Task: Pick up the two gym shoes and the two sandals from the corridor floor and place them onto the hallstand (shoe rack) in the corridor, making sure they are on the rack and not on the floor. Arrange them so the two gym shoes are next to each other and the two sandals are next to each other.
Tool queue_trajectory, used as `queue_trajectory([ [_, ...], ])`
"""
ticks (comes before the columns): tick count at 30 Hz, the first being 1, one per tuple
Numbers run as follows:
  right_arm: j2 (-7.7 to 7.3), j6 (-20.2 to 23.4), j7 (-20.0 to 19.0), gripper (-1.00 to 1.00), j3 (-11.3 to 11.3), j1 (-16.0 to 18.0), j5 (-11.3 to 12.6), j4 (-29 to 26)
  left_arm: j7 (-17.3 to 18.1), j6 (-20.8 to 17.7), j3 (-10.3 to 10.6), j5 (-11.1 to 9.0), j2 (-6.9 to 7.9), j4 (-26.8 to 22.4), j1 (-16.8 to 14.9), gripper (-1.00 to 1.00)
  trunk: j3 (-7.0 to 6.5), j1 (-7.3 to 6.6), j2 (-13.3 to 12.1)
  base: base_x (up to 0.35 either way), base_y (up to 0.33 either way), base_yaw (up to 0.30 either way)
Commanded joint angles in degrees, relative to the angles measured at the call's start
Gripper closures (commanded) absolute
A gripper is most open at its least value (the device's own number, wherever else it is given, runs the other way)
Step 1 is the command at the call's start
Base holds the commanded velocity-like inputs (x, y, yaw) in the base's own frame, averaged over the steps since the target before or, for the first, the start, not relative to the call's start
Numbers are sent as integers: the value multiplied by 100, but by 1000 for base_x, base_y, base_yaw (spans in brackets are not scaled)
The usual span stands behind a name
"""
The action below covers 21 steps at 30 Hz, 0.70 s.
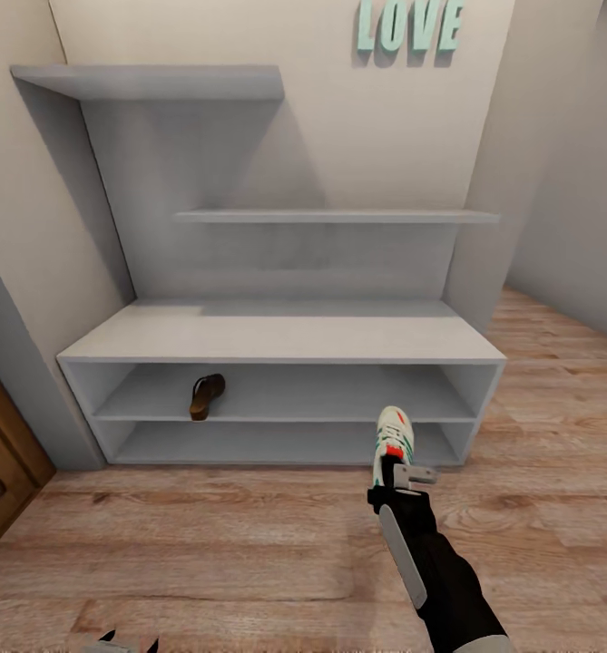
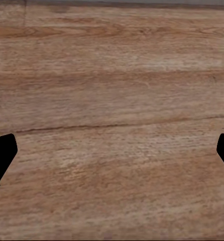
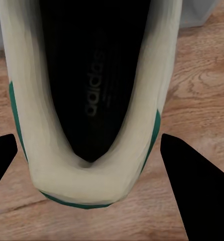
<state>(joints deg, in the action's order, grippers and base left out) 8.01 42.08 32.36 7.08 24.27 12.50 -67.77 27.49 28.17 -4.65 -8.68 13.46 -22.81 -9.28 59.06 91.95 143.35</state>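
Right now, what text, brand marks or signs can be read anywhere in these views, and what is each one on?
"LOVE": pale green block letters mounted on the wall above the hallstand.
"adidas": grey print on the dark insole of the gym shoe, seen between the right hand fingers.
No other text, number or label is readable; the sandal shows none.
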Motion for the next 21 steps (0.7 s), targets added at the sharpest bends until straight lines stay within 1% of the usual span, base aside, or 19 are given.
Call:
queue_trajectory([
  [1,-2,10,60,100,11,3,50,-6,56,-7,-18,-46,-1,5,-3,-100,37,1,4,0,0,0],
  [18,-2,11,60,100,13,2,44,-8,55,-5,-27,-46,6,5,-3,-100,563,45,27,0,0,0],
  [19,-2,11,60,100,11,1,44,-8,55,-5,-27,-46,6,5,-3,-100,590,47,28,0,0,0],
  [21,-2,11,60,100,5,1,42,-8,67,1,-32,-48,7,-2,-3,-100,592,47,28,0,0,0],
])
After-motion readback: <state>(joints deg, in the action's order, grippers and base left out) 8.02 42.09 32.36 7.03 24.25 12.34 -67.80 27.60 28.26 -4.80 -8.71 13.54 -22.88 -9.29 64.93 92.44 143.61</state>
